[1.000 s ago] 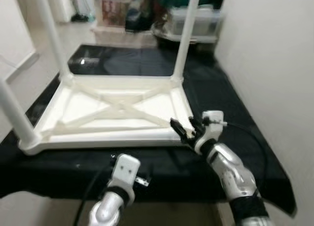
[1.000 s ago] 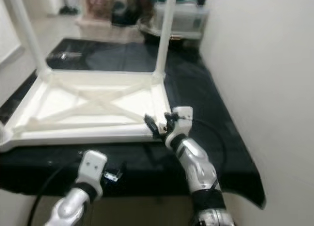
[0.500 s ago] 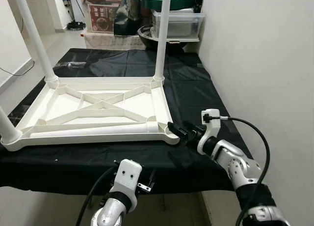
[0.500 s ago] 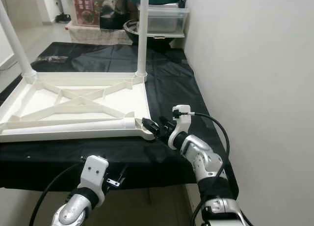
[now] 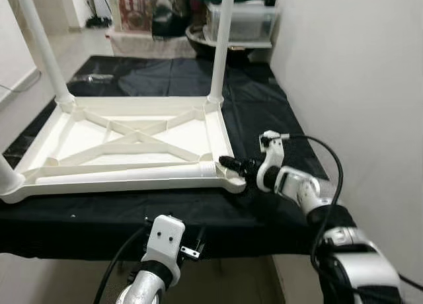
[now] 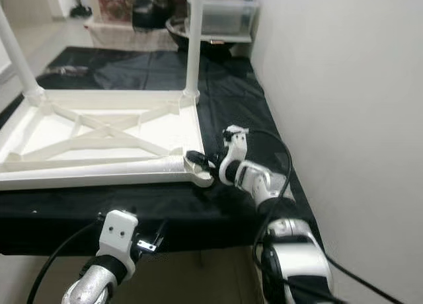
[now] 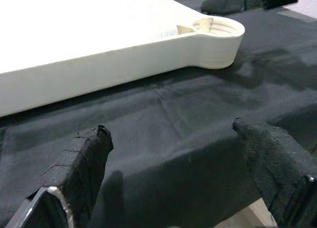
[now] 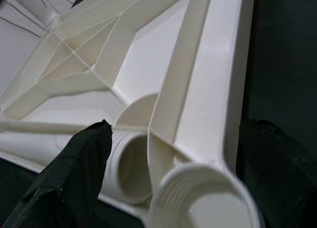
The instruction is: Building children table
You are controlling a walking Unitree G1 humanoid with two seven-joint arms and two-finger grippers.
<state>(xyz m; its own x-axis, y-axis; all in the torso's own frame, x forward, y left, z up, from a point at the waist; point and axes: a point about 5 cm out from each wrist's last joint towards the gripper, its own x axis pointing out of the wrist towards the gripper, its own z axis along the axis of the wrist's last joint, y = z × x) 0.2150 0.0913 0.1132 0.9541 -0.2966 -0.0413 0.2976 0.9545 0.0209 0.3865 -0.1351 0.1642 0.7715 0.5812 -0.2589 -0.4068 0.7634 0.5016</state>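
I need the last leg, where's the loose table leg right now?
The loose leg lies inside the upturned tabletop along its near edge, its open end by the right pincer.

arms: silver, jointed | wrists: white housings | cables: black, looping | left tool [image 7: 183,163] fingers: black, cloth-textured

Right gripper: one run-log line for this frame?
right gripper: open, at empty corner socket | loose leg: lying inside upturned tabletop | left gripper: open, idle over black cloth

Head pair looking down and forward over the upturned table [image 5: 132,145]. Wrist views close, both sharing its threaded corner socket [image 7: 214,27].
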